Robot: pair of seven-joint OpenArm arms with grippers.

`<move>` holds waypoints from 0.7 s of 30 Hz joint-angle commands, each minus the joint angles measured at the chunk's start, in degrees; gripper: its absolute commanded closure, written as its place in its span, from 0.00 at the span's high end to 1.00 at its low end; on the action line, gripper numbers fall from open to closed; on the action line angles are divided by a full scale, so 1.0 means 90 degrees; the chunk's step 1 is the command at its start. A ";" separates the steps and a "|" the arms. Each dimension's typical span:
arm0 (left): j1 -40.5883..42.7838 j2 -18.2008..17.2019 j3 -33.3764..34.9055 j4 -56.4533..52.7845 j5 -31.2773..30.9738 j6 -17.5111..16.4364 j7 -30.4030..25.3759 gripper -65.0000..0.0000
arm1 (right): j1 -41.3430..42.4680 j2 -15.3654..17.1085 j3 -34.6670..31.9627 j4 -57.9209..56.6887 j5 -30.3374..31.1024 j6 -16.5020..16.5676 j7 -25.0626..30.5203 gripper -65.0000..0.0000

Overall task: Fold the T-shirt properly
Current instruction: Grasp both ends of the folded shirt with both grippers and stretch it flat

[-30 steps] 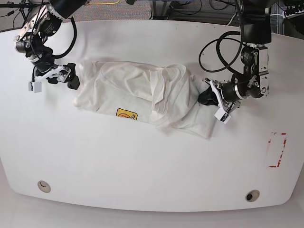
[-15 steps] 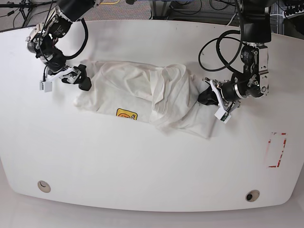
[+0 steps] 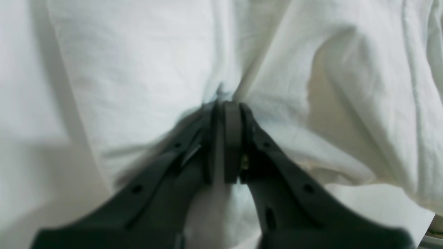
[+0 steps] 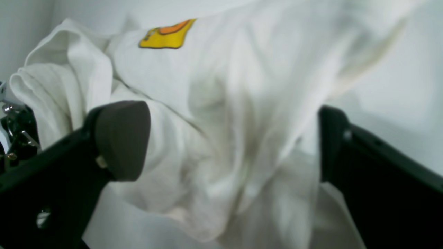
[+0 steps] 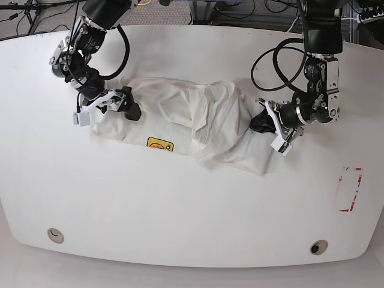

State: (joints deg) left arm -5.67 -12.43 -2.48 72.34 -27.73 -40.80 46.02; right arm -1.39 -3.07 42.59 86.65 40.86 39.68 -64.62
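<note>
Off-white cotton T-shirt with yellow graphic (image 5: 171, 123) lies rumpled in a long bundle across the upper part of the white tabletop (image 5: 180, 210), both arms at its ends. Biggest risk: fold goes crooked, since the bundle is already uneven, with a raised ridge mid-length; pulling from here likely locks creases in. Next: black right claw (image 4: 233, 141) stands wide open over the shirt's end, cloth between its fingers, no grip. Closing there could bunch several layers, or catch only the top one and leave the under layer behind. Black left claw (image 3: 225, 141) is closed, pressed into cloth at the other end; can't tell how much fabric is pinched, if any. Shallow pinch = slip on lift; deep one = whole bundle drags. Smallest: fingertips pushing down while moving could scuff the shirt sideways.
</note>
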 commanded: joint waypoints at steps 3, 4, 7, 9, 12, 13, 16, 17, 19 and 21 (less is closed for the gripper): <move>0.0098 -0.0031 0.0056 -0.0042 0.0585 0.0088 0.0684 0.07 | 0.0022 0.0053 -0.0195 0.0077 0.0085 0.0035 0.0406 1.00; 0.0098 -0.0031 0.0056 -0.0042 0.0595 0.0088 0.0684 0.07 | 0.0022 0.0073 -0.0214 0.0077 0.0085 0.0035 0.0435 0.98; 0.0098 -0.0031 0.0056 -0.0062 0.0624 0.0088 0.0684 0.07 | 0.0052 0.0112 -0.0253 0.0077 0.0085 0.0035 0.0455 0.74; 0.0098 -0.0021 0.0066 -0.0081 0.0634 0.0088 0.0684 0.07 | 0.0061 0.0131 -0.0263 0.0077 0.0075 0.0035 0.0455 0.56; 0.0098 -0.0021 0.0154 -0.0091 0.0634 0.0088 0.0684 0.07 | 0.0071 0.0278 -0.0273 0.0096 0.0075 0.0035 0.0455 0.13; 0.0098 -0.0021 0.0212 -0.0101 0.0634 0.0088 0.0684 0.07 | 0.0071 0.0327 -0.0283 0.0096 0.0075 0.0035 0.0455 0.00; 0.0098 -0.0002 0.0300 -0.0101 0.0634 0.0088 0.0684 0.07 | 0.0032 0.0395 -0.0449 0.0135 0.0075 -0.0145 0.0445 0.00; 0.0098 0.0067 0.0320 -0.0101 0.0634 0.0088 0.0684 0.07 | 0.0022 0.0454 -0.0498 0.0194 0.0085 -0.0223 0.0445 0.01; 0.0098 0.0165 0.0320 -0.0101 0.0634 0.0088 0.0684 0.07 | -0.0026 0.0551 -0.0586 0.0428 0.0085 -0.0321 0.0445 0.00; 0.0098 0.0252 0.0359 -0.0111 0.0643 0.0088 0.0684 0.07 | -0.0222 0.0600 -0.0722 0.0790 0.0085 -0.0448 0.0445 0.00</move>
State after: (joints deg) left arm -5.74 -11.29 -0.54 72.29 -27.66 -40.58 45.91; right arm -2.66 1.30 36.84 89.47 39.64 35.88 -61.78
